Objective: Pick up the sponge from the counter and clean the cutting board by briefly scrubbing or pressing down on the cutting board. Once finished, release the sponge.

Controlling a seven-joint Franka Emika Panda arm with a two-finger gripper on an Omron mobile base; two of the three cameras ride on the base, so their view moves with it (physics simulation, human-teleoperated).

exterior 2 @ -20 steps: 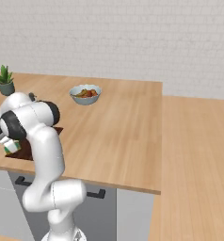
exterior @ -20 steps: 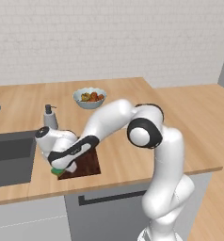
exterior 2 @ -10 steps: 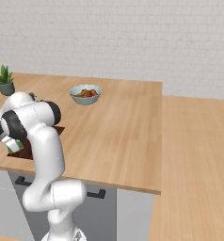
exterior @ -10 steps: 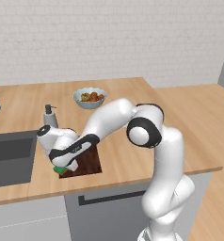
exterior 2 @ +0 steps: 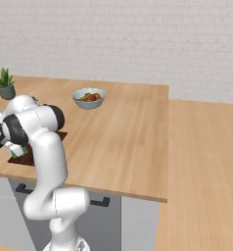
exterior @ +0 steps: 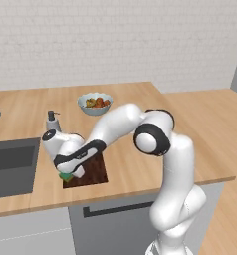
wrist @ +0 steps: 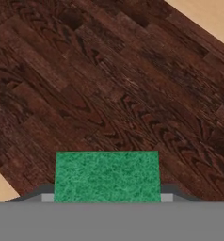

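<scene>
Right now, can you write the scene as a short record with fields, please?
sponge: green top up, held between the gripper's fingers
gripper: shut on the sponge, low over the near left part of the board
cutting board: dark brown, lying flat on the counter
contact between sponge and board: cannot tell
bowl: behind the board, food inside
sink: left of the board
</scene>
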